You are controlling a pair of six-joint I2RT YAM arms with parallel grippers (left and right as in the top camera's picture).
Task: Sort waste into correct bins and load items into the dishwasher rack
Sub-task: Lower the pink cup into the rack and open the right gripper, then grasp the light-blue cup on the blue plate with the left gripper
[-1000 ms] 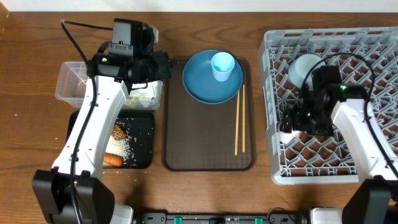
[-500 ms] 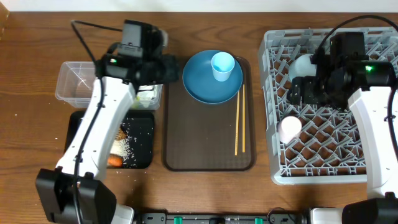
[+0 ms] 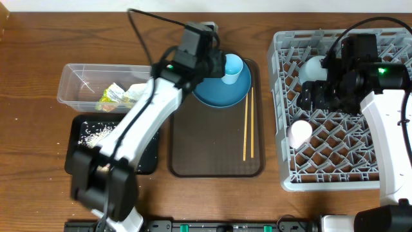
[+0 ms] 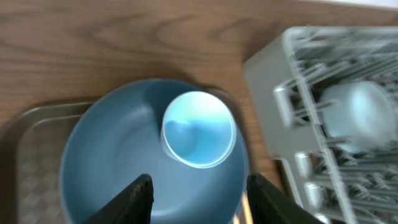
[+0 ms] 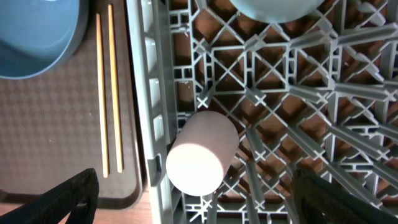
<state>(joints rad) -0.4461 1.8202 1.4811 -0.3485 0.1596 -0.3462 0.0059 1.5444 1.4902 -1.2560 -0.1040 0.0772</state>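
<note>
Two hands, both empty. The left hand (image 4: 202, 200) stands part open just short of the blue cup (image 4: 199, 129), which sits upright on the plate (image 4: 106, 165). The right hand (image 5: 208, 193) gapes wide above the pink cup (image 5: 200, 152), which leans upside down in the rack (image 5: 280, 124). Only the overhead view shows wrappers (image 3: 119, 95) in the tub (image 3: 71, 77) and crumbs (image 3: 95, 133) on the black tray (image 3: 149, 161).

The light was bright and even from above, and the shadows on the table (image 3: 38, 38) were soft and small. Seen from overhead, the left arm (image 3: 145, 113) looked smeared. The left wrist picture was blurry all over, most of all the dishwasher rack (image 4: 292, 93). The right wrist picture was sharp, but the white-pink cup (image 5: 199, 155) glowed almost pure white at its end
</note>
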